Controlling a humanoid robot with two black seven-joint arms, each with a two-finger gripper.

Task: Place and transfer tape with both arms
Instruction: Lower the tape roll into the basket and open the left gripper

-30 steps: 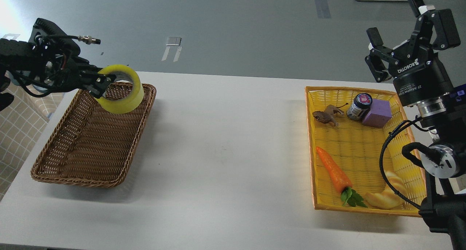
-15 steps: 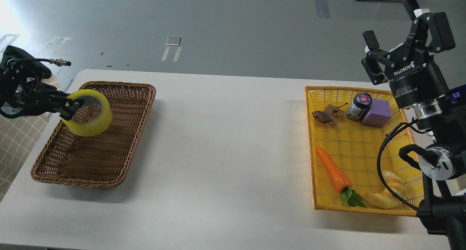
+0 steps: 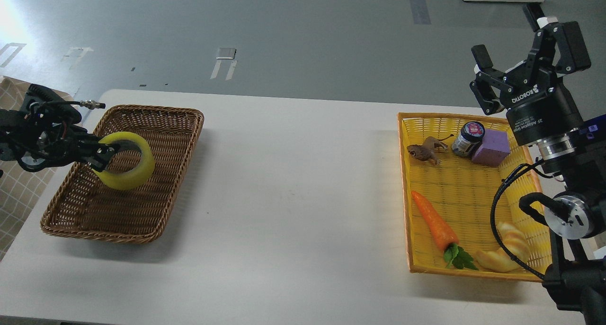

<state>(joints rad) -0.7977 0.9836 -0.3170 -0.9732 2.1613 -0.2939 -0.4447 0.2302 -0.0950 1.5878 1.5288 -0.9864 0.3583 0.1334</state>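
Our left gripper (image 3: pixel 105 155), fingers clamped on the wall of the yellow tape roll (image 3: pixel 125 166), holds it over, perhaps touching, the brown wicker basket (image 3: pixel 156 206), while our right gripper (image 3: pixel 516 46) hangs spread and empty, well apart.

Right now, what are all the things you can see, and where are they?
tape: 1, yellow, over brown basket, in left gripper
brown basket: 1, table's left
yellow basket: 1, table's right
lion: 1, brown, yellow basket, far end
jar: 1, dark lid, beside lion
block: 1, purple, beside jar
carrot: 1, orange, yellow basket, middle
croissant: 1, pale yellow, near corner
table: 1, white
left gripper: 1, black, shut on tape
right gripper: 1, black, open, raised at yellow basket's far right
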